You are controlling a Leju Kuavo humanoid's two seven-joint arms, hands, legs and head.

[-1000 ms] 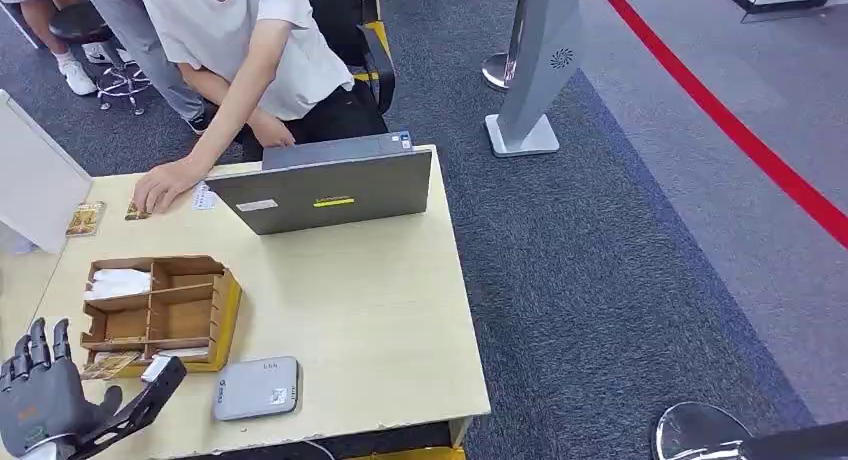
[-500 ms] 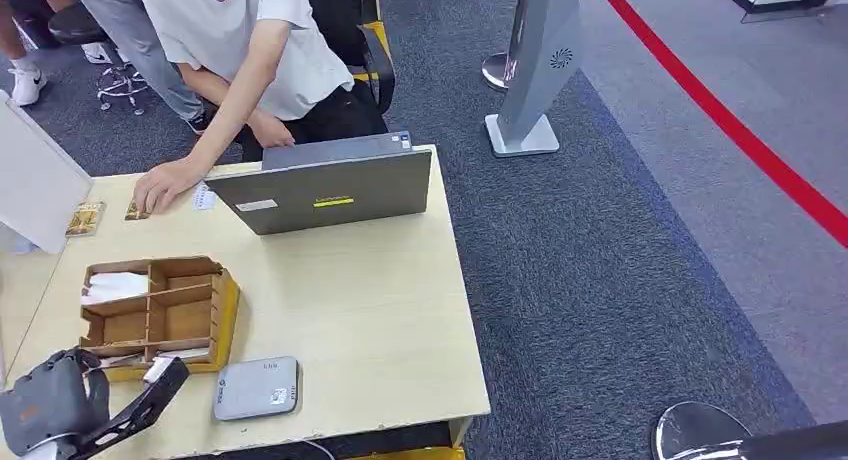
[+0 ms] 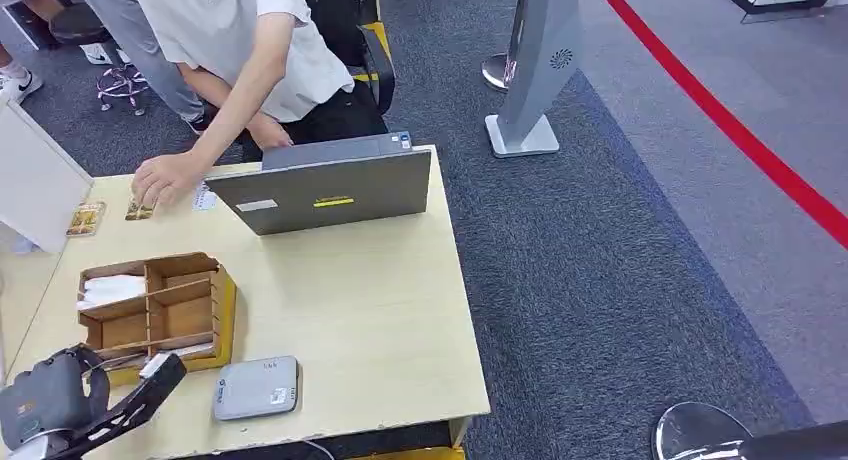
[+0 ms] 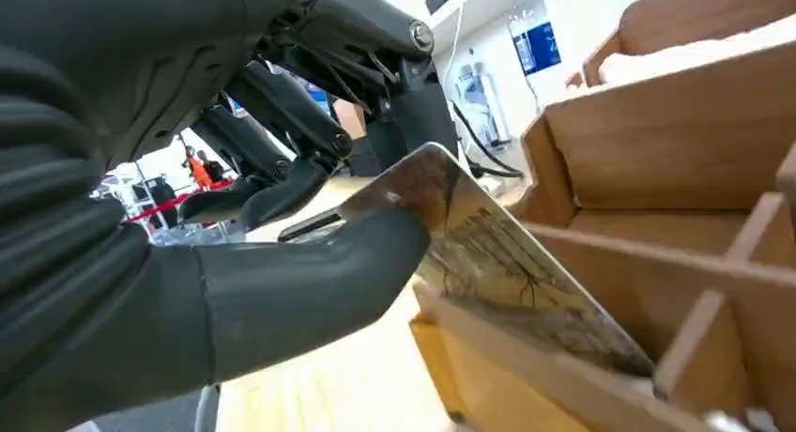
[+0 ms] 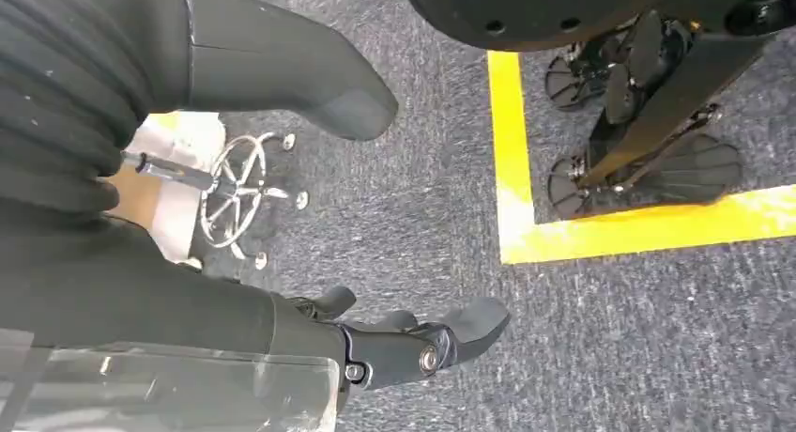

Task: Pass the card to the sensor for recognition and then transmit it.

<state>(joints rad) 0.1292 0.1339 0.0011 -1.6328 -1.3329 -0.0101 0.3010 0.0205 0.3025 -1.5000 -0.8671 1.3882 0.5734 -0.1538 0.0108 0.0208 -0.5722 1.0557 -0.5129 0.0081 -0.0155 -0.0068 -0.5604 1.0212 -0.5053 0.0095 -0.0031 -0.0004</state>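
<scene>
While my left hand (image 4: 282, 254) pinches the glossy brown-printed card (image 4: 497, 263) between thumb and dark fingers, the card's far end is down inside the near compartment of the brown wooden divided tray (image 3: 150, 310), so it is held but not yet clear of the box. In the head view the same hand (image 3: 50, 400) sits at the tray's near-left corner, fingers curled in.

Right hand (image 5: 394, 343): hangs over grey carpet, fingers loosely apart, nothing in it.

Grey flat rounded sensor pad (image 3: 256, 387) lies on the pale wood-grain table (image 3: 370, 310), just beside the tray on its right side.

Risks, as I judge them:
- Grip is near one end of the card only. If I lift at an angle, the far end may catch on the tray's front wall or a divider and lever the card out of the pinch.
- A snag could also drag the light tray along; it stands close to the sensor pad and could nudge it.
- Glossy surface, small contact area: the card may rotate in the pinch during the swing, arriving edge-on rather than flat over the pad, and not read.
- More cards appear to lie in that compartment; I cannot tell whether a second one is sticking to mine.

A person's hand (image 3: 165, 180) rests on the table's far side by a grey laptop (image 3: 325, 185), well apart from my path.
</scene>
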